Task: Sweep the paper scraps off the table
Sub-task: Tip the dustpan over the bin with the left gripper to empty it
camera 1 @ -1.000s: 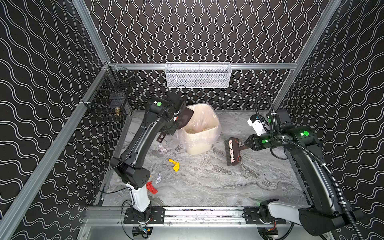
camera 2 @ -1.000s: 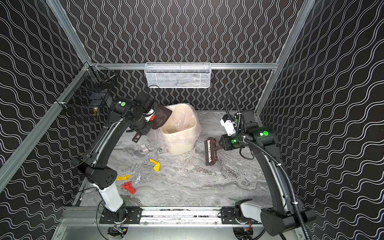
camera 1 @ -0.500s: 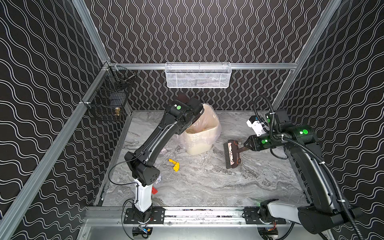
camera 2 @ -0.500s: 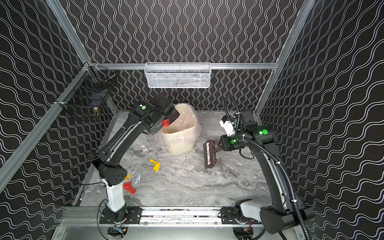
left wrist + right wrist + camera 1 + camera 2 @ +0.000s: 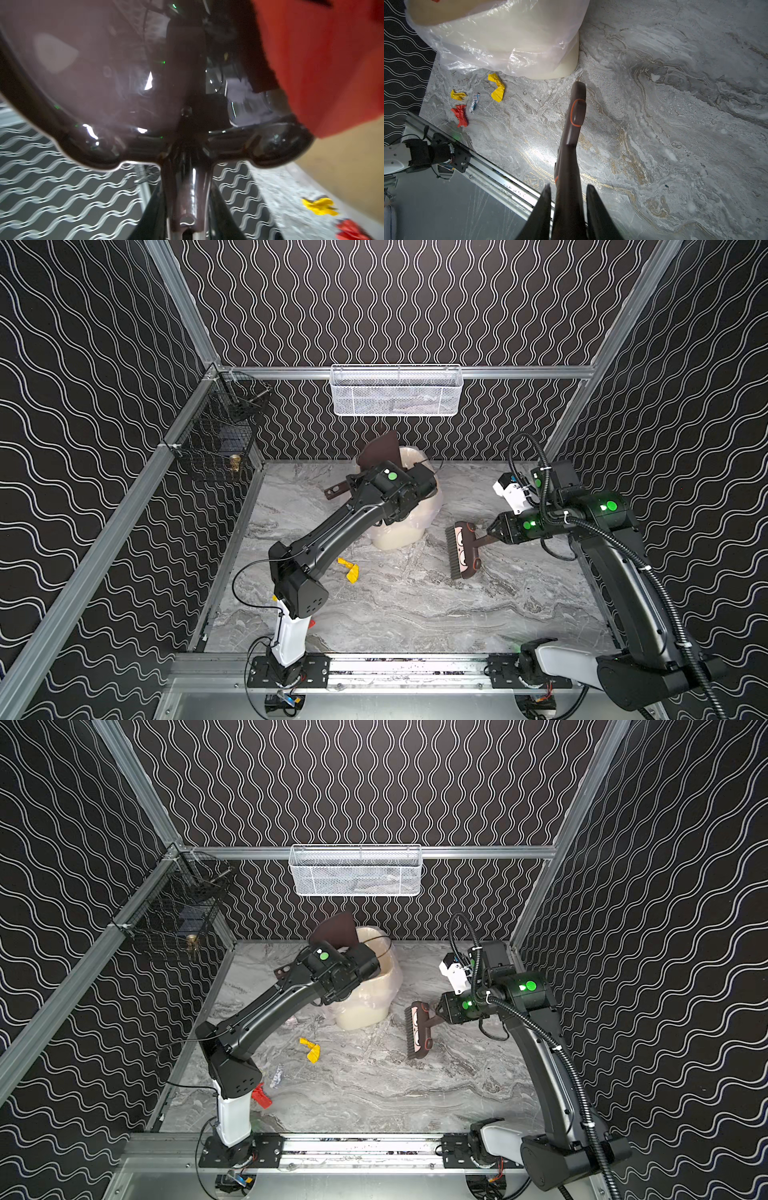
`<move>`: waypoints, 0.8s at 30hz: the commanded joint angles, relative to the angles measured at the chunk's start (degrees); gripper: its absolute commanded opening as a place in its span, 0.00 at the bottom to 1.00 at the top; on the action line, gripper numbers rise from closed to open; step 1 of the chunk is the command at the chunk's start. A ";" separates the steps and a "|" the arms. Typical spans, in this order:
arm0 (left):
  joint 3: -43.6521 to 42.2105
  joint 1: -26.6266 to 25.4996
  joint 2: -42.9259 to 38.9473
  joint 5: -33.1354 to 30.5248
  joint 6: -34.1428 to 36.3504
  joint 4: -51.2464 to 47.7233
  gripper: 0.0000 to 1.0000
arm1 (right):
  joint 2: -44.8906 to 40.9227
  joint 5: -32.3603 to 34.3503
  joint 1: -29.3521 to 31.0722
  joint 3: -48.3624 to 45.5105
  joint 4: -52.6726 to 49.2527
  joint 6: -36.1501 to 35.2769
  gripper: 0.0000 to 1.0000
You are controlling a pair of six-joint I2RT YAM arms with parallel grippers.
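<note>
The left arm rises from its base at the table's front rail, bends at the elbow and stretches toward the back, its wrist above a cream plastic bin (image 5: 399,531) lined with a crinkled clear bag. The left gripper (image 5: 188,225) has its fingers clamped on the handle of a glossy dark-brown dustpan (image 5: 380,450), tipped steeply over the bin's mouth. The right arm arches up from the front right and folds back toward the middle. The right gripper (image 5: 569,207) is closed tight on the handle of a matching brown brush (image 5: 461,549), whose bristled head sits low just right of the bin – whether it touches the surface cannot be told. The paper scraps (image 5: 497,88) lie on the grey-veined marble table (image 5: 415,614), on its left half between the bin and the left arm's base: a crumpled yellow scrap (image 5: 311,1049), a smaller yellow scrap (image 5: 458,95), a red scrap (image 5: 261,1096) and a white scrap with blue marks (image 5: 276,1075) – all small and creased
</note>
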 commanded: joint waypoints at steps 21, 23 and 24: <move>0.28 -5.31 -2.39 -7.05 -2.16 -4.22 0.00 | -5.58 -2.71 -0.01 -6.92 3.89 1.24 0.00; 3.09 -5.37 -3.27 -3.32 -4.36 -4.21 0.00 | -6.77 -5.32 -0.02 -8.98 5.50 2.00 0.00; 3.99 -5.41 -3.77 -1.89 -5.46 -4.21 0.00 | -7.34 -6.93 -0.01 -10.07 6.40 2.41 0.00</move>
